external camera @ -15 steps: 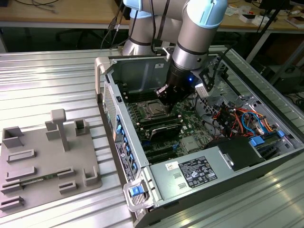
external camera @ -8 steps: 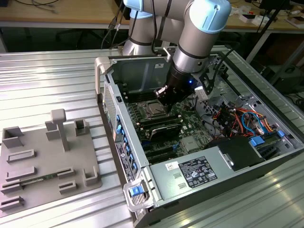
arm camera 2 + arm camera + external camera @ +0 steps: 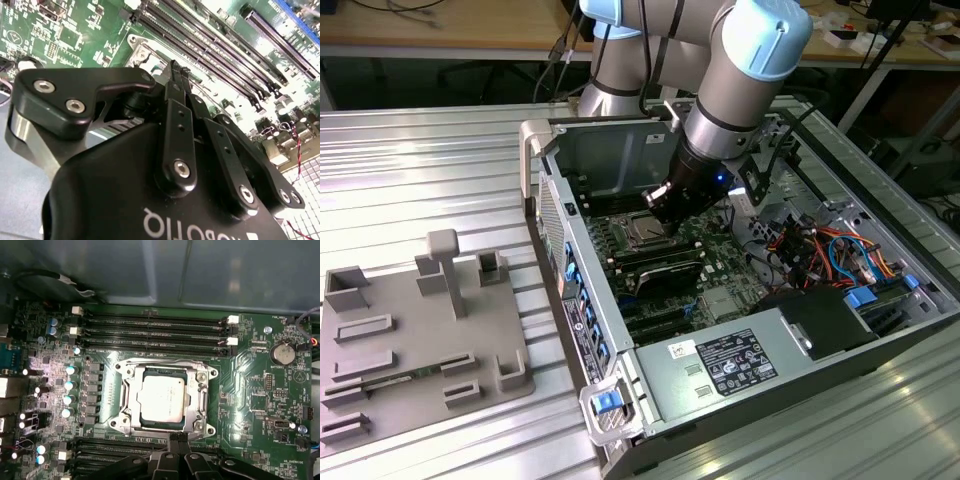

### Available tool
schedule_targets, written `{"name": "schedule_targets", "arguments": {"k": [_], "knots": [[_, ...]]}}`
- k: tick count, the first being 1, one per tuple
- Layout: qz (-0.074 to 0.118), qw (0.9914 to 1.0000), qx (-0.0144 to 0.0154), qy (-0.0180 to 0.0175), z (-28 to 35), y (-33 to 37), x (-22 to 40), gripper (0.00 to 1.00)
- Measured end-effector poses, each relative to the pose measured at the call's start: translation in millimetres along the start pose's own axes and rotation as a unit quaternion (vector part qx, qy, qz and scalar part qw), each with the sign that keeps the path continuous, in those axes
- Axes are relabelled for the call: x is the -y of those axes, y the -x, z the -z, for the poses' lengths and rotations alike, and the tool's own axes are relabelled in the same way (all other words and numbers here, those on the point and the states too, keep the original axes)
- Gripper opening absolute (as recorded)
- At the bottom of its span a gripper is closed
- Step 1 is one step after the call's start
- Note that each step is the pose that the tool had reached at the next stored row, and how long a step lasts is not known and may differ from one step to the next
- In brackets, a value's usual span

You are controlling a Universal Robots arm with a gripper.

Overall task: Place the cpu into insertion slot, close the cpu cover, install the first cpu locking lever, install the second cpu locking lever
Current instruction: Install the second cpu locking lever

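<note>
The cpu (image 3: 162, 399), a dull silver square chip, lies flat in the insertion slot (image 3: 150, 373) on the green motherboard. The cpu cover (image 3: 201, 399), a thin silver frame, lies down around the chip. My gripper (image 3: 177, 439) is shut, its black fingers pressed together with nothing visible between them, and the tips sit at the socket's edge. The second wrist view shows the same closed fingertips (image 3: 176, 75) just over the socket's metal rim (image 3: 142, 52). In the exterior view the gripper (image 3: 660, 208) hangs right above the cpu (image 3: 645, 236) inside the open computer case.
Long black memory slots (image 3: 155, 332) run on both sides of the socket. Case walls (image 3: 610, 150) and orange and blue cables (image 3: 820, 250) surround the board. A grey fixture plate (image 3: 420, 340) lies on the metal table at the exterior view's left.
</note>
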State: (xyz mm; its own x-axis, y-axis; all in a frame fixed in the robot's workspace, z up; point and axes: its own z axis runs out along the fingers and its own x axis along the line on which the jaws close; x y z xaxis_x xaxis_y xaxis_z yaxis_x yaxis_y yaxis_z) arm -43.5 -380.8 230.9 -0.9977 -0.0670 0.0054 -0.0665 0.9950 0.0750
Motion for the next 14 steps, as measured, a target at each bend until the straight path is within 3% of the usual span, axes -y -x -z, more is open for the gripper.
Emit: {"name": "schedule_targets", "arguments": {"k": [14], "knots": [[0.0, 1.0, 0.0, 0.0, 0.0, -0.4, 0.2, 0.11]]}}
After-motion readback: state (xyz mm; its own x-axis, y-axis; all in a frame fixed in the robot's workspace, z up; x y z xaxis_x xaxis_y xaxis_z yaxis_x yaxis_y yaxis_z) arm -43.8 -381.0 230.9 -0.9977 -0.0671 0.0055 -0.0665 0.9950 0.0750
